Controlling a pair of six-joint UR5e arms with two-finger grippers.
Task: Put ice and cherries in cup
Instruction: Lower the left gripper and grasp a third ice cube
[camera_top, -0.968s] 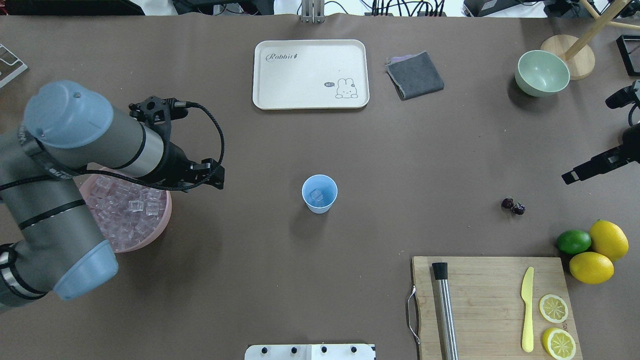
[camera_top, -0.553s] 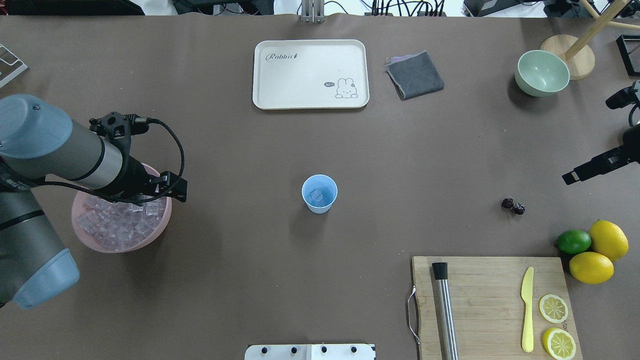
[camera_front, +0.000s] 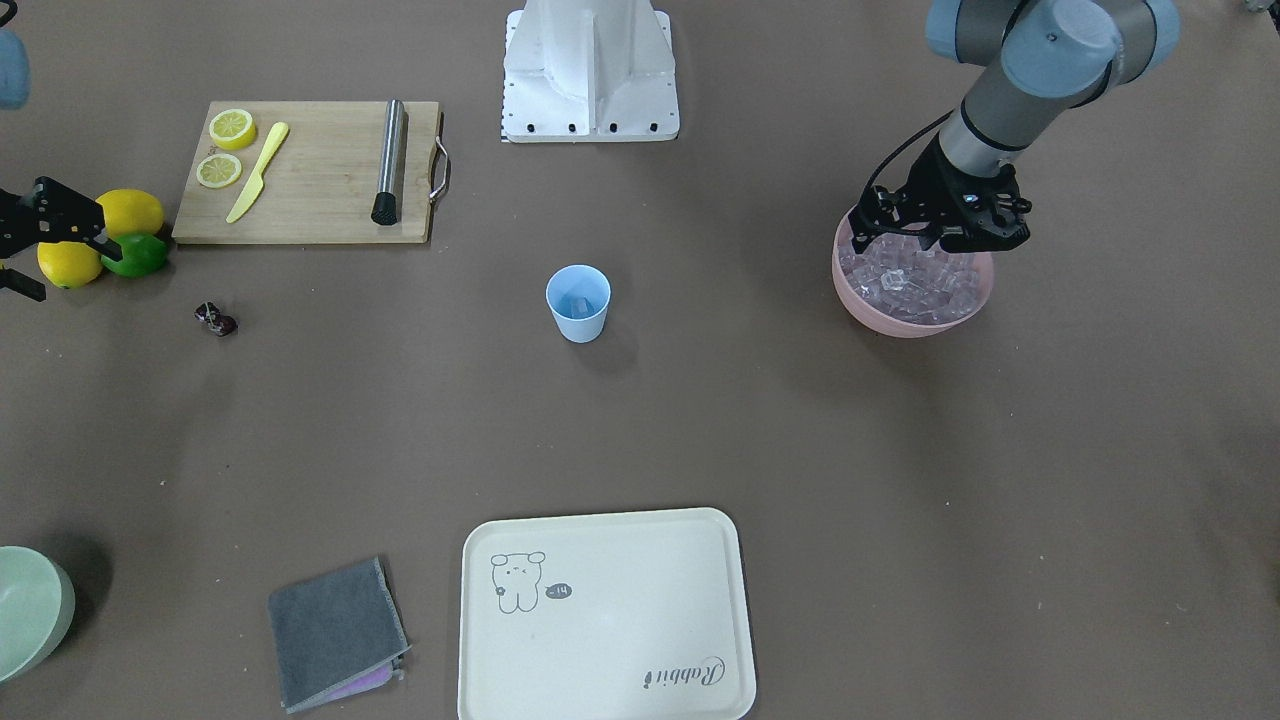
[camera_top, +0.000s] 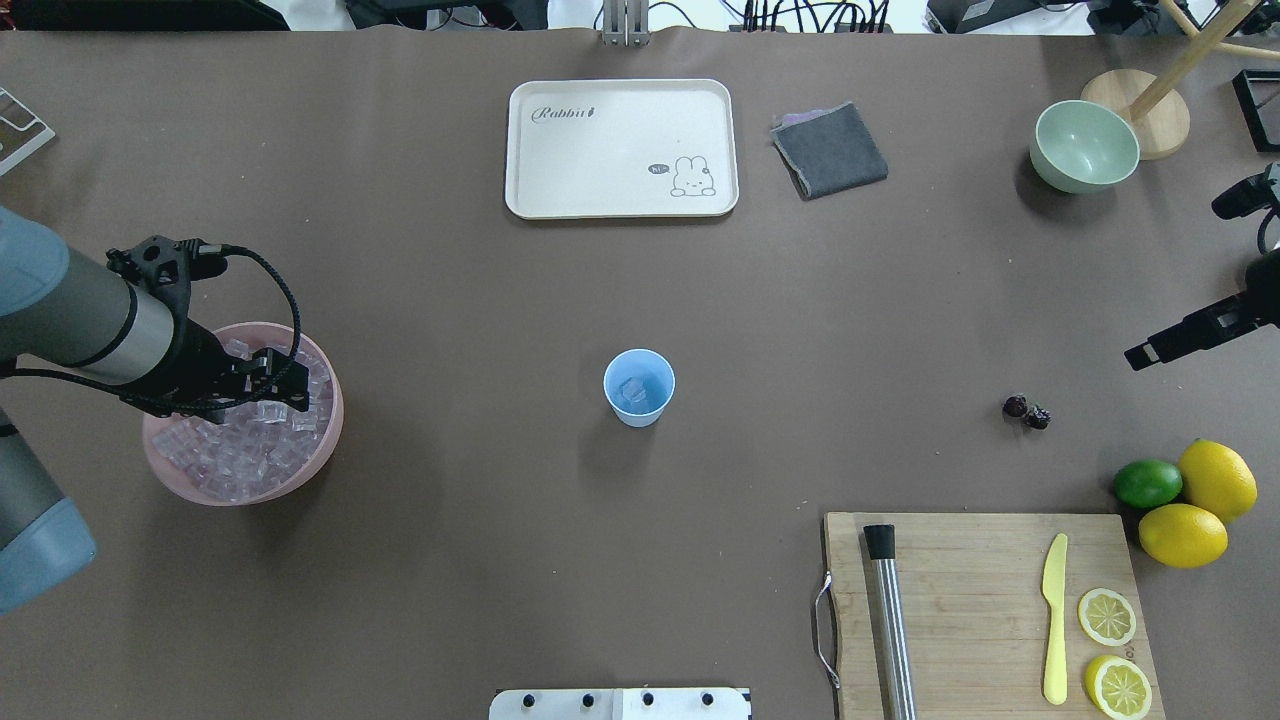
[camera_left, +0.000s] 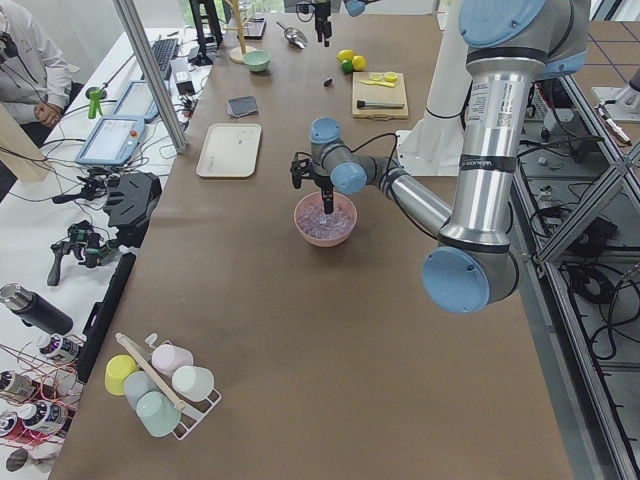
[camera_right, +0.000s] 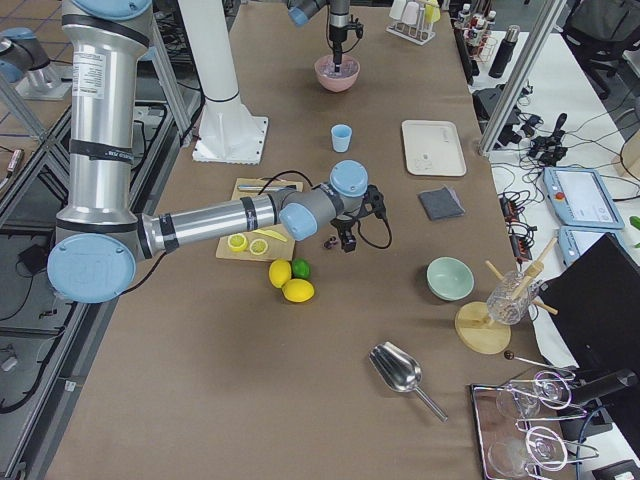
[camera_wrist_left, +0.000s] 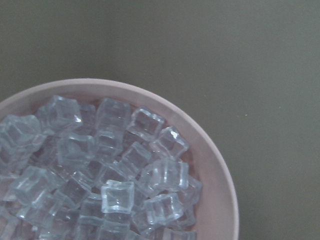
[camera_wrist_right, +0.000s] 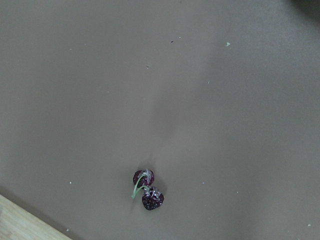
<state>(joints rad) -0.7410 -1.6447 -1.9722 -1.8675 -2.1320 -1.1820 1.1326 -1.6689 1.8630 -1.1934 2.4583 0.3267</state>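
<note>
The pale blue cup (camera_top: 639, 388) stands mid-table with one ice cube (camera_top: 633, 390) inside; it also shows in the front view (camera_front: 578, 303). A pink bowl (camera_top: 325, 440) at the left is heaped with clear ice (camera_wrist_left: 117, 196). My left gripper (camera_top: 272, 384) hangs open just over that heap, with nothing seen between its fingers. The dark cherries (camera_top: 1027, 411) lie on the table at the right, with short green stems (camera_wrist_right: 147, 190). My right gripper (camera_front: 20, 255) hovers open beyond them near the table's right edge, apart from them.
A cream tray (camera_top: 620, 148), a grey cloth (camera_top: 830, 150) and a pale green bowl (camera_top: 1085, 146) sit at the far side. A cutting board (camera_top: 980, 600) holds a metal muddler, a yellow knife and lemon slices. Two lemons (camera_top: 1200, 510) and a lime (camera_top: 1148, 483) lie beside it.
My left arm has swung back to the left and its gripper has come down over the ice in the pink bowl. The right arm, the cup and the cherries have not moved.
</note>
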